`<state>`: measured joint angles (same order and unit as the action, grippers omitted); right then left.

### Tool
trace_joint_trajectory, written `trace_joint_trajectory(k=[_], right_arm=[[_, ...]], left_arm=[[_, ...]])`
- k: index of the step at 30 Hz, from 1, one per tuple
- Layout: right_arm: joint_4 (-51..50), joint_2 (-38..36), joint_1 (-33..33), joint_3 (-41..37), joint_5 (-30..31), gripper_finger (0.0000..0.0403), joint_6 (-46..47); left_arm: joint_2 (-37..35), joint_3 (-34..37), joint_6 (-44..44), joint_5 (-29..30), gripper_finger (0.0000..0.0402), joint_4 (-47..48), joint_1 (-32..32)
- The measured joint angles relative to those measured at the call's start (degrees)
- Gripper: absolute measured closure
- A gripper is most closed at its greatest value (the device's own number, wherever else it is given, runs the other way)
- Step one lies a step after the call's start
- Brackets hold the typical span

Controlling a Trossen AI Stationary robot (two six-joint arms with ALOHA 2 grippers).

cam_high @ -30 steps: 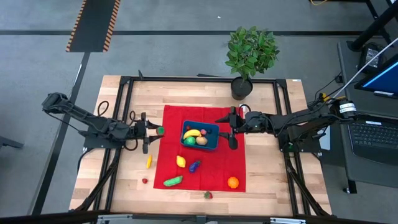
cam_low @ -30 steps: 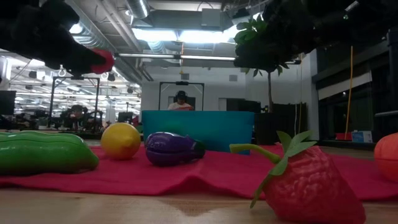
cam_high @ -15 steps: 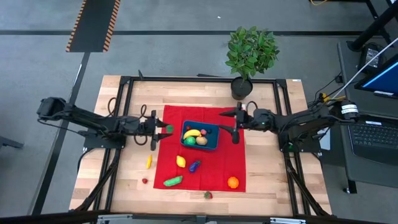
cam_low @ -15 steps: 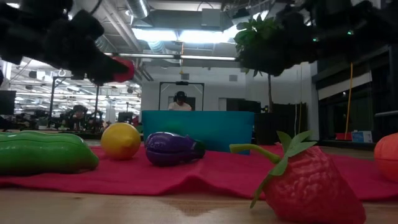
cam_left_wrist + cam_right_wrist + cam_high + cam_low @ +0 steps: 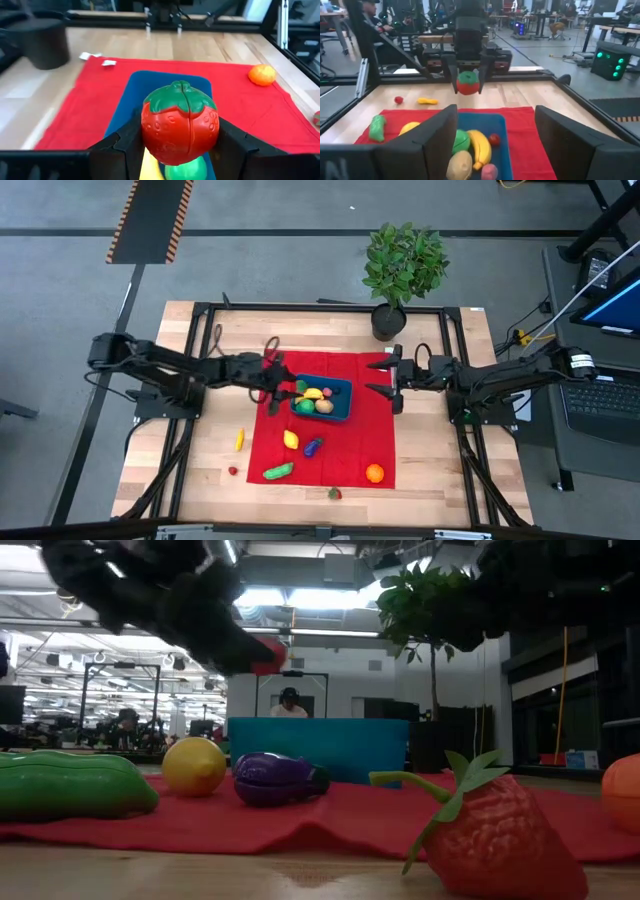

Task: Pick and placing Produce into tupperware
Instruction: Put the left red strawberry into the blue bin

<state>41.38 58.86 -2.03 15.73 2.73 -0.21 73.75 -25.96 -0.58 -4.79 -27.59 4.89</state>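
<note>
My left gripper (image 5: 284, 389) is shut on a red toy strawberry with a green cap (image 5: 180, 122). It hovers over the left end of the teal-blue tupperware (image 5: 343, 408), which sits on a red cloth. The tupperware holds a banana (image 5: 308, 393), a green piece (image 5: 305, 406), a tan piece (image 5: 324, 406) and a small red one. In the right wrist view the strawberry (image 5: 468, 83) hangs above the tupperware rim (image 5: 502, 131). My right gripper (image 5: 395, 386) is open, just right of the tupperware, touching nothing. Loose produce lies nearer: lemon (image 5: 290, 440), eggplant (image 5: 313, 446), cucumber (image 5: 277, 471), orange (image 5: 374, 473), strawberry (image 5: 334, 493). My left gripper pinches the strawberry between its two fingers, one finger (image 5: 125, 142) on each flank (image 5: 150, 132) of the red body. The fingers come level from the table's left. The strawberry is lifted clear, green cap up, above the tupperware's left end.
A potted plant (image 5: 402, 265) stands at the far edge of the table. A yellow piece (image 5: 239, 440) and a small red piece (image 5: 233, 471) lie on the bare wood left of the cloth (image 5: 372, 438). Black frame rails run along both table sides.
My left gripper has travelled toward the table's right, carrying the strawberry from beyond the cloth's left edge to over the tupperware's left end. My right gripper has drawn back toward the right edge, away from the tupperware, staying open.
</note>
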Motion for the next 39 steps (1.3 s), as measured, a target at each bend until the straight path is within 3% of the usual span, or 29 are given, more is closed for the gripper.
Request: trace_joint_trajectory(k=[11,16,25,33,39], right_arm=[[-7.1,-4.3,2.7,-0.4,0.0,0.0136,0.1],[-7.7,-4.1,3.9,-0.4,0.0,0.0136,0.6],[-8.9,-4.2,4.6,-0.4,0.0,0.0136,1.4],[-9.6,-4.2,4.6,-0.4,0.0,0.0136,3.1],[-9.6,-4.2,4.6,-0.4,0.0,0.0136,3.1]], left_arm=[[18.4,-14.9,1.8,-9.9,0.0233,0.2,1.5],[23.6,-22.3,3.1,-11.3,0.0233,8.8,1.2],[24.6,-30.2,6.3,-10.4,0.0233,21.9,-1.0],[24.6,-35.1,8.6,-4.2,0.0233,31.3,-3.5],[24.6,-36.4,8.6,-3.5,0.0233,33.8,-3.5]])
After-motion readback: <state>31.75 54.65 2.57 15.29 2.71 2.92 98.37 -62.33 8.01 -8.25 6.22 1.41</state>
